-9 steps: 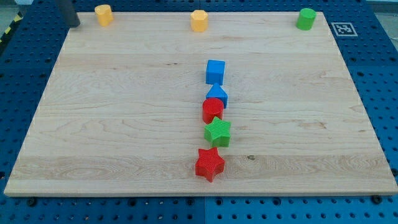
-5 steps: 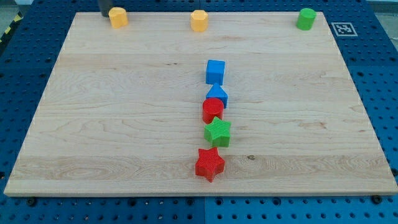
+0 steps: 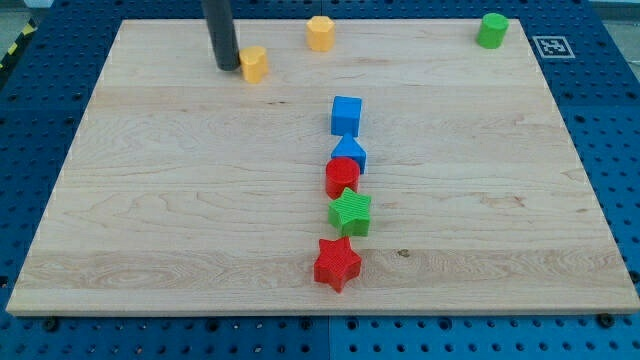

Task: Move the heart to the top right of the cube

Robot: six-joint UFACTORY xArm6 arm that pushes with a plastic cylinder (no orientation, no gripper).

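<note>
My tip (image 3: 228,66) rests on the board near the view's top, just left of a yellow heart-like block (image 3: 254,63) and touching or nearly touching it. The blue cube (image 3: 346,115) stands near the board's middle, to the right of and below the yellow block. Directly below the cube sit a second blue block (image 3: 350,153), a red block (image 3: 342,177), a green star (image 3: 351,213) and a red star (image 3: 337,263), in a near-vertical line.
Another yellow block (image 3: 320,33) sits at the top edge, above and left of the cube. A green cylinder (image 3: 491,30) stands at the top right corner. The wooden board (image 3: 150,200) lies on a blue perforated table.
My tip moved right and down from the top left corner, pushing the left yellow block from the top edge toward the right and downward. The other blocks have not moved.
</note>
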